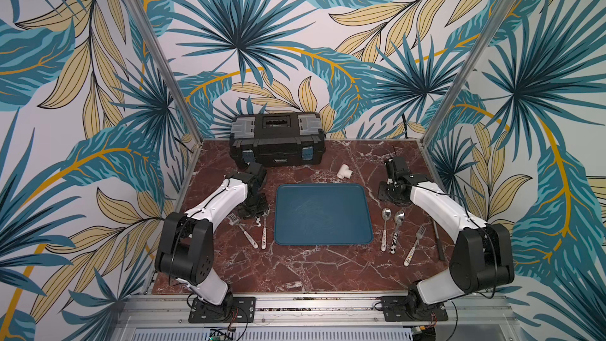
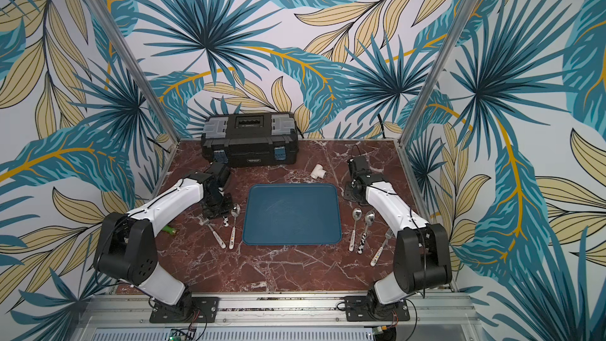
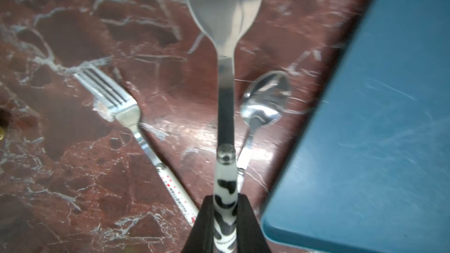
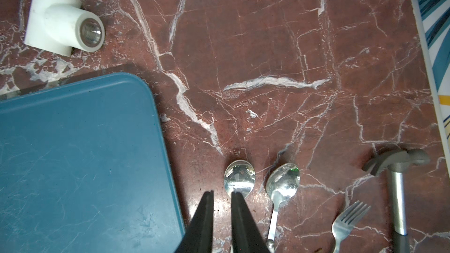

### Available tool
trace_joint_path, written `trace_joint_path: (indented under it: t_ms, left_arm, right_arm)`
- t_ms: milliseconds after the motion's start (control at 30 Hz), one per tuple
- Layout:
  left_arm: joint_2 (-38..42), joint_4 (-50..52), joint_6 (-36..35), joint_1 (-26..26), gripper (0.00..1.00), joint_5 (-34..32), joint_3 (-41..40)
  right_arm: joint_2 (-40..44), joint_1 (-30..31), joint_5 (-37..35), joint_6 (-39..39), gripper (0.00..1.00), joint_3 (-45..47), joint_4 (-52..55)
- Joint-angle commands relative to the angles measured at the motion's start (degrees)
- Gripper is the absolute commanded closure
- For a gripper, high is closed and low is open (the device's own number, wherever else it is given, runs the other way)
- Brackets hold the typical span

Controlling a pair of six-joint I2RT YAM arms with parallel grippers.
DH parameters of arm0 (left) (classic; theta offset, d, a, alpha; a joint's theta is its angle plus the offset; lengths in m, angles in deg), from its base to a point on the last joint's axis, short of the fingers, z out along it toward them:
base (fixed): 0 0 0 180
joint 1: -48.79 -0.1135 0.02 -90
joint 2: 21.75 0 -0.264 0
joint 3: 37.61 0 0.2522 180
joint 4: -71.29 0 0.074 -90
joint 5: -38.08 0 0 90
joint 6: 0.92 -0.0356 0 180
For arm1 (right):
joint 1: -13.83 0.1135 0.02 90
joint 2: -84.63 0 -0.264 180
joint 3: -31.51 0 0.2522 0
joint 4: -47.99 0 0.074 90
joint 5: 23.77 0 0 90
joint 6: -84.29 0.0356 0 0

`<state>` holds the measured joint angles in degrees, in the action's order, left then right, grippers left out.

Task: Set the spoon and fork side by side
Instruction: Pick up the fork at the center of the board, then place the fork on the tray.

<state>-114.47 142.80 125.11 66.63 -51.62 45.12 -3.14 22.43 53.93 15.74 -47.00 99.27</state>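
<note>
While my left pincer (image 3: pixel 225 198) is squeezed tight on the black-and-white handle of the cow spoon (image 3: pixel 225 20), that spoon sticks out in the air over the red marble table (image 1: pixel 295 267). Under it, in the left wrist view, the left fork (image 3: pixel 114 96) and the plain spoon (image 3: pixel 264 103) lie flat on the table. Their handles come close together and their heads are apart. In both top views these two lie left of the middle of the frame, just beside the left edge of the blue tray (image 1: pixel 323 214). My right pincer (image 4: pixel 222 193) is open only a tiny bit and holds nothing. I can see the table through the thin gap. In both top views it hangs just right of the tray's upper right corner. Right of the tray lie a white-handled spoon (image 1: pixel 384 231) and a spotted spoon (image 1: pixel 395 232) side by side. Next come the right fork (image 1: pixel 414 247), tilted, and a hammer (image 1: pixel 438 241). A black toolbox (image 1: pixel 277 139) sits above the tray in the frame. A white pipe piece (image 1: pixel 344 171) lies between the two.
</note>
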Motion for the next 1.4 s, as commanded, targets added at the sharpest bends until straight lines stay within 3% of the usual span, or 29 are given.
trace_joint_path:
  t_ms: [0,200,967,1367]
  left_arm:
    - [-2.5,3.0,-1.9,6.3,1.00,3.0,4.6]
    - [-11.0,1.8,-1.0,12.4,1.00,5.0,8.8]
    - [-17.1,-2.6,1.5,13.1,1.00,6.5,5.1]
    - [-18.7,-1.9,1.5,13.6,0.79,6.4,4.9]
  right_arm:
    - [0.0,-0.2,0.6,0.0,0.79,1.0,-0.4]
    - [0.5,-0.3,0.0,-0.2,0.79,1.2,0.0]
    - [1.2,-0.4,0.4,-0.4,0.78,1.6,-0.2]
    - [1.1,-0.4,0.3,-0.2,0.70,1.6,-0.1]
